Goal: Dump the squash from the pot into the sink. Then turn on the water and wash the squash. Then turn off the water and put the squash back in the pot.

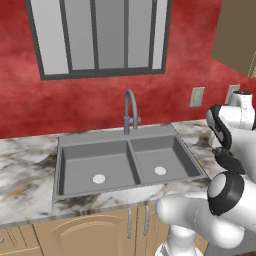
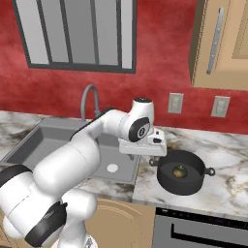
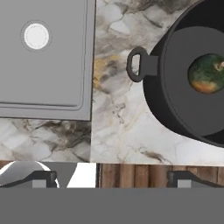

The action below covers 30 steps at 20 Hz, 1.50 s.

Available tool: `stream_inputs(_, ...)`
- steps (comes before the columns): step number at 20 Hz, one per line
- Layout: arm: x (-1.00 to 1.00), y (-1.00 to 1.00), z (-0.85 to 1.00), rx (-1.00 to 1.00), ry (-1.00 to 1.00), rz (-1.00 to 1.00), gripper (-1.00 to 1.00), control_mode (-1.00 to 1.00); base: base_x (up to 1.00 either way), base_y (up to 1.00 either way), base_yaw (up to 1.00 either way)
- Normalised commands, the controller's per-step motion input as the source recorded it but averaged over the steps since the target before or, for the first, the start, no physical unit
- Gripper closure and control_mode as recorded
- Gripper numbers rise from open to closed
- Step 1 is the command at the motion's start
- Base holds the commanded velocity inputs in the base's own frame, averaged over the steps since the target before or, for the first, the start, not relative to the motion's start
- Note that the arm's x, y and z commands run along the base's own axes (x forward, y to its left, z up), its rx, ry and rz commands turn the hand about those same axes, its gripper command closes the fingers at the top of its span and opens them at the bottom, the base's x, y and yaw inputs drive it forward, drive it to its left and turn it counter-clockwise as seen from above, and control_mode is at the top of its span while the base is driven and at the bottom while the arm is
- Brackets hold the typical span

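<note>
- The pot (image 2: pixel 181 173) stands on the marble counter (image 2: pixel 227 160) just right of the sink (image 2: pixel 48 140), with the squash (image 2: pixel 179 171) inside.
- The gripper (image 3: pixel 111 178) hovers over the counter beside the pot's handle, jaws spread, holding nothing.
- Both sink basins lie bare, faucet (image 1: pixel 130 111) behind.
- A red wall (image 1: pixel 20 100) with a window (image 1: pixel 97 35) stands beyond.

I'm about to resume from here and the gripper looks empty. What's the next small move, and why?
Probably shift the open gripper toward the pot's near loop handle and lower onto it. The squash sits inside the pot, which stands on the counter right of the sink, and nothing is gripped, so dumping has to start with a hold on the pot.
</note>
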Motion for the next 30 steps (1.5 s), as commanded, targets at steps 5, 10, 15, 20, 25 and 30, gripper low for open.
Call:
stream_inputs(5,0.17,0.00,-0.28,0.03,0.00,0.00,-1.00,-1.00,0.00,0.00,0.00)
stream_inputs(10,0.24,-0.05,-0.24,0.00,0.00,0.00,-1.00,-1.00,0.00,0.00,0.00)
stream_inputs(15,0.25,-0.17,-0.24,0.00,0.00,0.00,-1.00,-1.00,0.00,0.00,0.00)
stream_inputs(20,0.23,-0.21,-0.23,0.00,0.00,0.00,-1.00,-1.00,0.00,0.00,0.00)
stream_inputs(25,0.24,-0.19,-0.22,0.00,0.00,0.00,-1.00,-1.00,0.00,0.00,0.00)
stream_inputs(30,0.22,-0.14,-0.22,0.00,0.00,0.00,-1.00,-1.00,0.00,0.00,0.00)
